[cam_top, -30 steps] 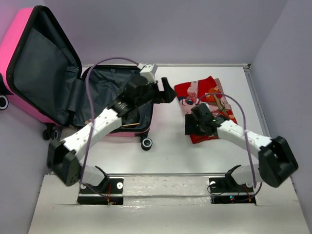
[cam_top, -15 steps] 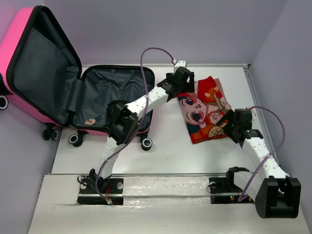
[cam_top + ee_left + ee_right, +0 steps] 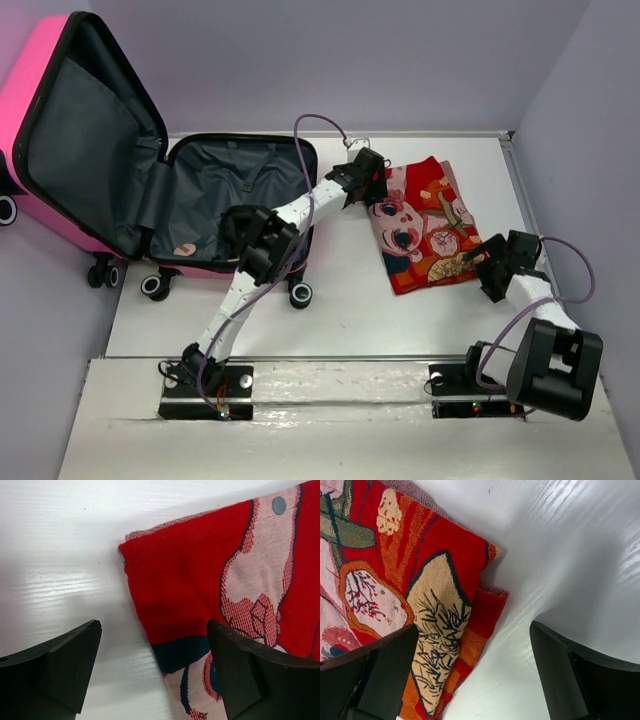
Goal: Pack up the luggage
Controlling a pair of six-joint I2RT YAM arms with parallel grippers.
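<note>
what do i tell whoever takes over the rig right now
Left gripper: open, over the far-left corner of the folded red cloth, gripping nothing.
Right gripper: open, over the cloth's near-right corner, holding nothing.
Luggage: open at the left of the table, lid raised.
Done: luggage opened.
Left: grip the cloth, move it into the luggage, close the lid.

Bright, even overhead light, no hard glare. Top view: sharp throughout; the table (image 3: 350, 300) reads near-white, and the luggage (image 3: 90, 130) lining is dark with little detail. Wrist views: the cloth (image 3: 200, 570) weave is crisp, with a soft shadow along its edge. Broad diffuse shadows and a faint sheen lie on the table. The near fingers (image 3: 55, 665) are black, slightly soft and featureless.
</note>
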